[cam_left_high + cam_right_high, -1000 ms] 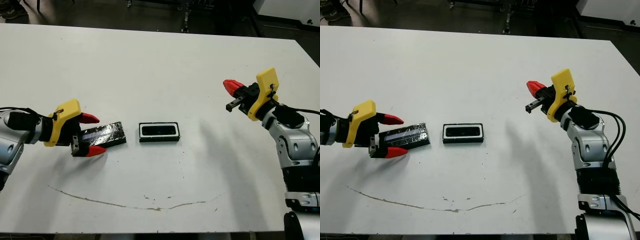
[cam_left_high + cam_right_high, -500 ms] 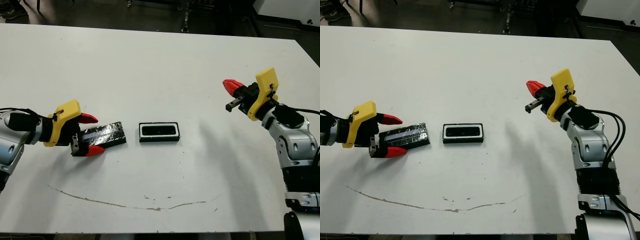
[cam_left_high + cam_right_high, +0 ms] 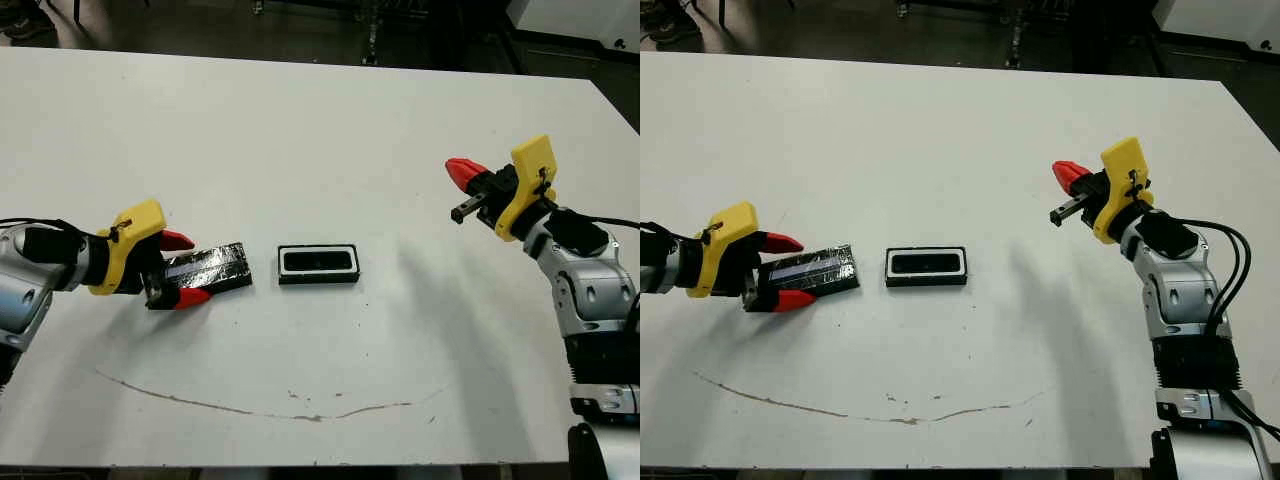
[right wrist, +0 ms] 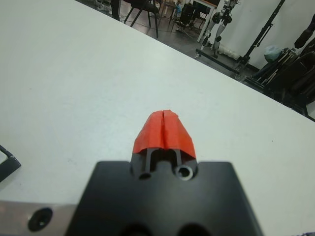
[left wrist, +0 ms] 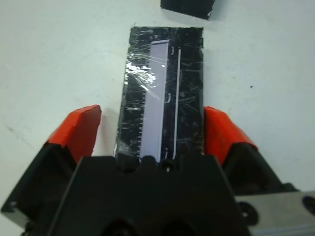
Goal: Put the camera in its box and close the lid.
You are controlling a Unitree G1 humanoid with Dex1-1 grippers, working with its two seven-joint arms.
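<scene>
The lid (image 3: 218, 268), a glossy black slab with shiny streaks, lies flat on the table left of centre. My left gripper (image 3: 185, 268) is open and straddles the lid's near end, one red fingertip on each long side; the left wrist view shows a small gap between the lid (image 5: 165, 73) and the left finger only. The box (image 3: 318, 264) sits just right of the lid, with a dark bar, apparently the camera (image 3: 318, 263), inside its white lining. My right gripper (image 3: 460, 170) is shut and empty, raised over the table's right side.
A thin brown curved stain (image 3: 250, 405) runs across the white table (image 3: 300, 130) near its front edge. Beyond the far edge are dark floor and metal stands. A corner of the box (image 5: 187, 7) shows past the lid in the left wrist view.
My left gripper's fingers have drawn in slightly around the lid and the hand has settled a little lower. The lid, the box and the right arm have not moved.
</scene>
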